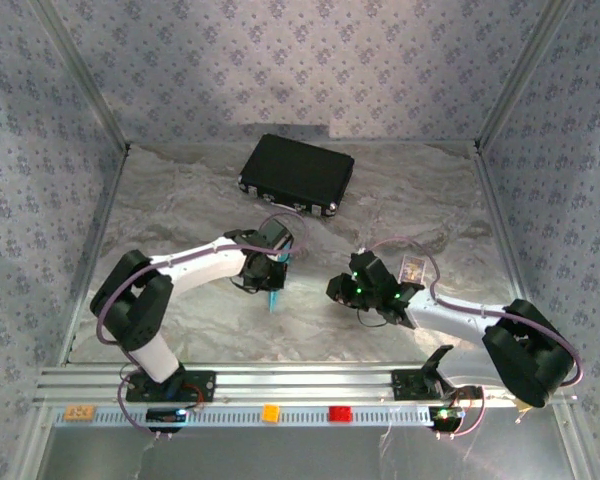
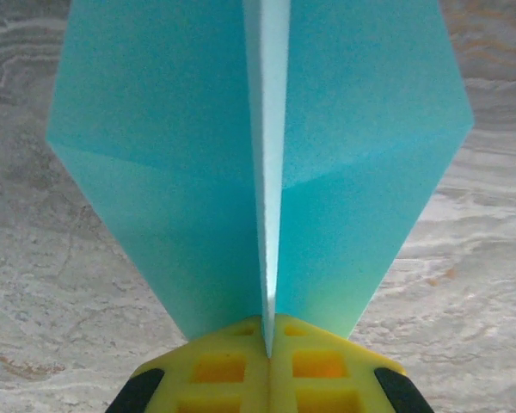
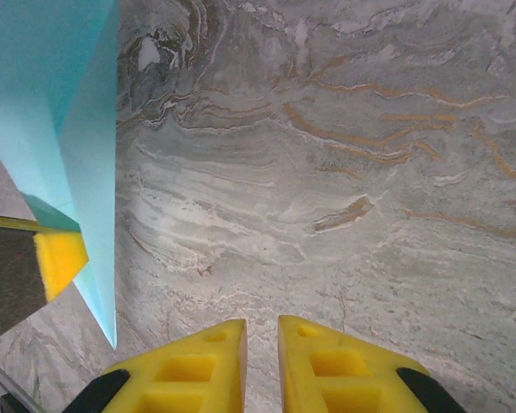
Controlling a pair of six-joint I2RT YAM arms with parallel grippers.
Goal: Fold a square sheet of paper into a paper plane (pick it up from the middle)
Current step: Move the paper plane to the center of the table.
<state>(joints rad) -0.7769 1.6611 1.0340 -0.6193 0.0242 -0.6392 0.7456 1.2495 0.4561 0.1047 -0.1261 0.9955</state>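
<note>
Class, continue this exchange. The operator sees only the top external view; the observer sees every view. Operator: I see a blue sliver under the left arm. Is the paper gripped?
Observer: Yes. The left hand is shut on the paper plane, pinching its centre fold.
Operator: How is it shaped?
Observer: Two flaps spread to either side of the fold, which stands edge-on to the left wrist camera.
Operator: And the other arm?
Observer: The right hand holds nothing; its fingers stand a narrow gap apart above the marbled table.
</note>
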